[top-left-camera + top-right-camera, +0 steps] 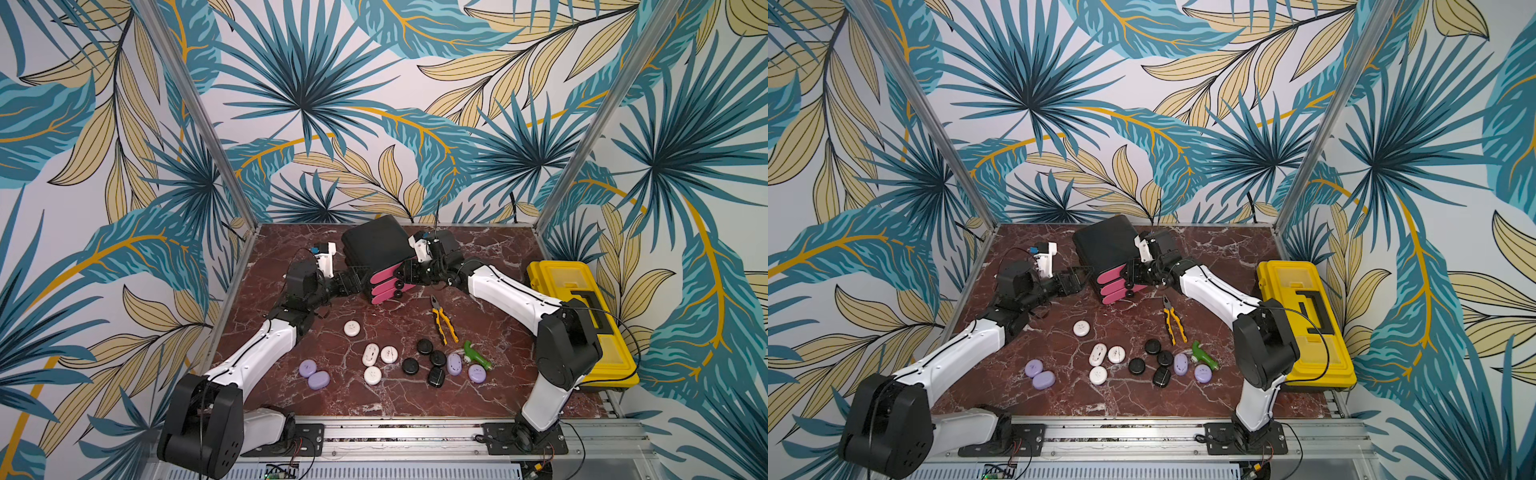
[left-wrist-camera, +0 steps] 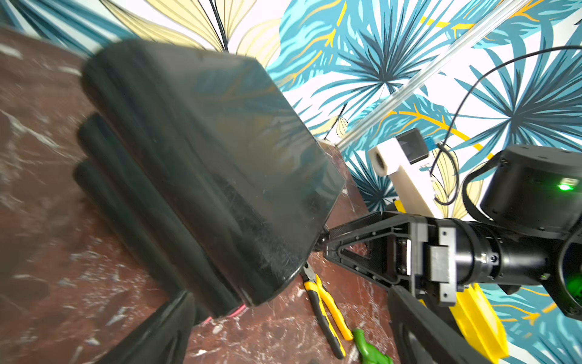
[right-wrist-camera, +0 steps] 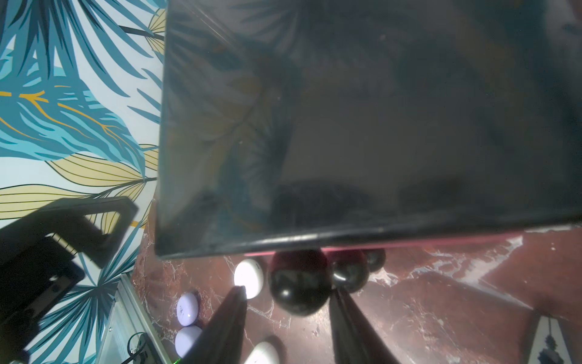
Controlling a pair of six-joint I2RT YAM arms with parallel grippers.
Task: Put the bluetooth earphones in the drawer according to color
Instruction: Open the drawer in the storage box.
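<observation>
Grip first: centre right gripper [image 3: 288, 291], narrow, not yet pinching, on top knob [image 3: 299, 283] of drawer cabinet [image 1: 374, 245] at tabletop's [image 1: 507, 245] back; brace with wide left gripper [image 1: 1079, 279]; earphones [image 1: 437, 357] loose in front.

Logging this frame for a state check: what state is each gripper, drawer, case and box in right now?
left gripper: open, beside the cabinet.
right gripper: open, jaws either side of the top knob.
drawers: all three look shut.
earphone cases: all twelve closed, loose on the table.
yellow toolbox: lid shut.
pliers: lying flat, handles spread.
</observation>
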